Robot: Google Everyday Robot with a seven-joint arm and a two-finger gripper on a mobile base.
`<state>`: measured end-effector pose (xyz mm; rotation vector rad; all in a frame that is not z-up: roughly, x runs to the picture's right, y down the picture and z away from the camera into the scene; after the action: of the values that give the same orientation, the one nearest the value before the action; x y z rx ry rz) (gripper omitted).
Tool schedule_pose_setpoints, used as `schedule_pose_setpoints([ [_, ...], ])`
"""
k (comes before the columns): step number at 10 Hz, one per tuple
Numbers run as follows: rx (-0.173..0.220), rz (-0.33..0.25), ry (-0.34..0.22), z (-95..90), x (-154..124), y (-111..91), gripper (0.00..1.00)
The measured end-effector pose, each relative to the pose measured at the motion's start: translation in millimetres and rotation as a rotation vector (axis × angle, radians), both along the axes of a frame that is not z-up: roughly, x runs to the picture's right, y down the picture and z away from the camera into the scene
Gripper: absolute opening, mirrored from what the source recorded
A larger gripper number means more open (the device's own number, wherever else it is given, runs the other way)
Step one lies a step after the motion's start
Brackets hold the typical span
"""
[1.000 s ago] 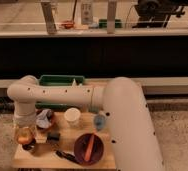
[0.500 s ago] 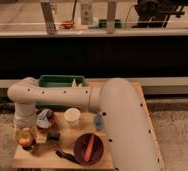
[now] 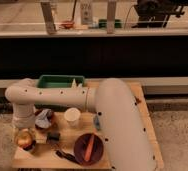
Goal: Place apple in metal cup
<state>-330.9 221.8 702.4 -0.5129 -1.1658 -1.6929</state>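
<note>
The apple (image 3: 25, 142), yellow-orange with a reddish blush, sits at the front left corner of the wooden table (image 3: 42, 159). My gripper (image 3: 24, 133) hangs straight down from the white arm's wrist, right over the apple and touching or nearly touching its top. The metal cup (image 3: 44, 119) stands directly under the apple.
A white cup (image 3: 72, 116) stands mid-table. A blue cup (image 3: 95, 123) is partly hidden by the arm. A dark red bowl (image 3: 80, 150) holds an orange carrot (image 3: 89, 146). A green tray (image 3: 54, 81) is at the back. A small dark object (image 3: 53, 136) lies right of the apple.
The arm's large link has shifted a little to the left. The wrist has sunk slightly over the apple. The apple has moved slightly with the gripper; the cups have not moved.
</note>
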Motion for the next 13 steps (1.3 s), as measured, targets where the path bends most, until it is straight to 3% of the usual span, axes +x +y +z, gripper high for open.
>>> schedule_pose_setpoints([
  [2, 0.003, -0.004, 0.002, -0.2, -0.5, -0.2, 0.77],
  [3, 0.006, -0.007, 0.001, -0.8, -0.4, -0.6, 0.80],
  [13, -0.012, -0.016, -0.050, -4.1, -5.4, -3.8, 0.80],
])
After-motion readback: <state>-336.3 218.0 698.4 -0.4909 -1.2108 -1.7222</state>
